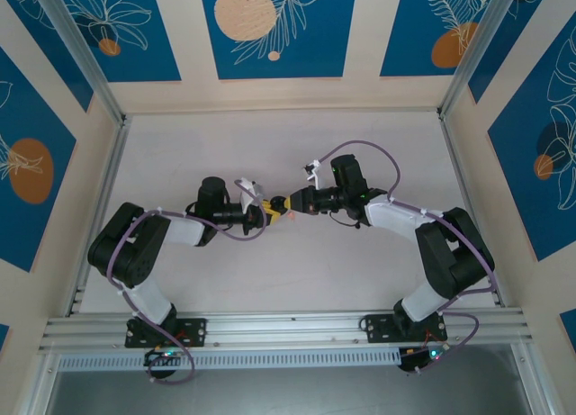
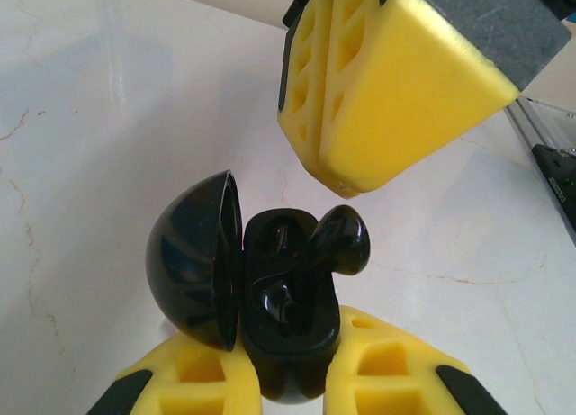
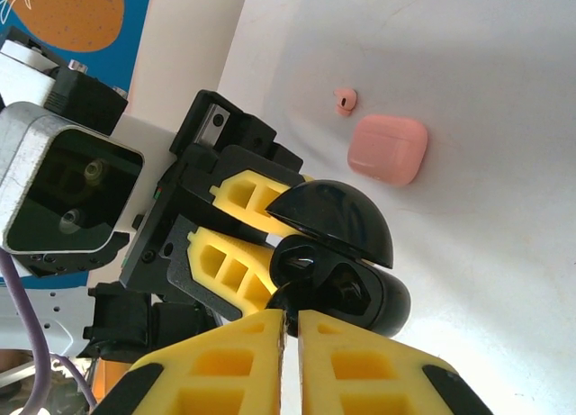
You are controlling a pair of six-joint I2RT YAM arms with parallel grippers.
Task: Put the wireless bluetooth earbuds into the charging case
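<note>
The left gripper [image 2: 292, 374] jaws squeeze the open black case [image 2: 261, 320], a black earbud [image 2: 340, 242] poking out. At one o'clock, the right gripper [image 2: 355, 176] jaws are closed, empty.

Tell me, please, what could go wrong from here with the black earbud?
The black earbud sits proud and tilted in the open black charging case; a press from the shut right end effector could flick it out. The left end effector grips only the case's lower end, so that press could twist the case loose.
</note>
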